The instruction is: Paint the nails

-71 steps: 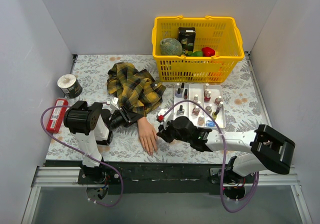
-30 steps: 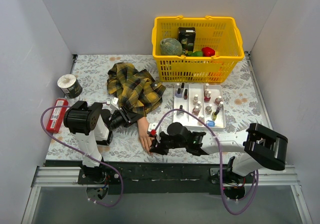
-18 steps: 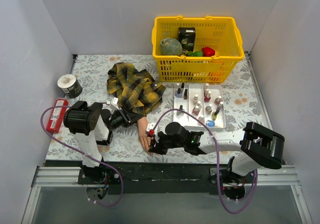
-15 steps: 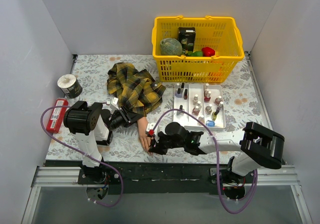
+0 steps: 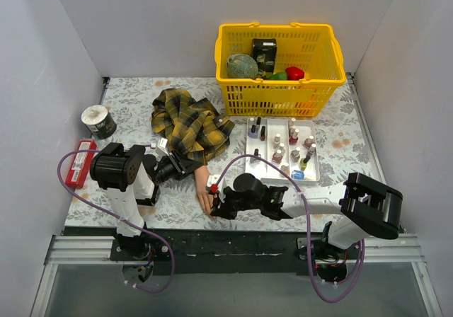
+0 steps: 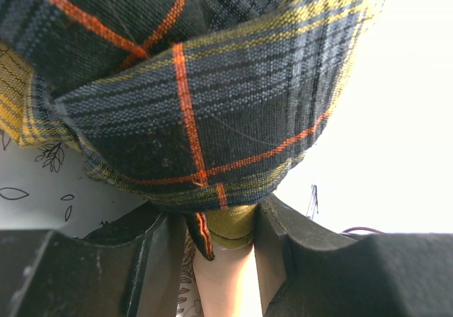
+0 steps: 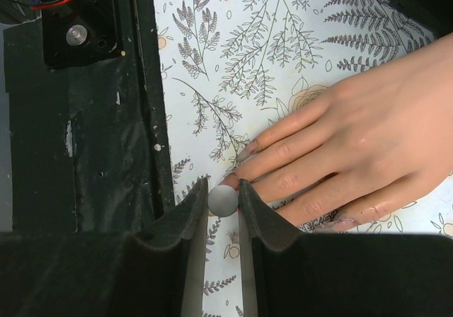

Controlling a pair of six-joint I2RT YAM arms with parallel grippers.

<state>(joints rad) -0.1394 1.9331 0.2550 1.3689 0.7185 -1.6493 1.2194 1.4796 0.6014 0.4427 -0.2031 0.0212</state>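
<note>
Right arm lies low, stretched left along the near edge. Right tool is all but closed, pinching a small round grey piece right at the middle fingertip; contact with the finger can't be told. Nails sit at the near end of the mannequin hand, which lies palm down on the surface, fingers pointing toward the arm bases. Left arm is folded, elbow up, forearm aimed right — left tool is clamped narrow on the hand's wrist at the cuff of the plaid sleeve. The sleeve is bunched further back. To the right of it is a tray of polish bottles, then a yellow basket by the far wall.
</note>
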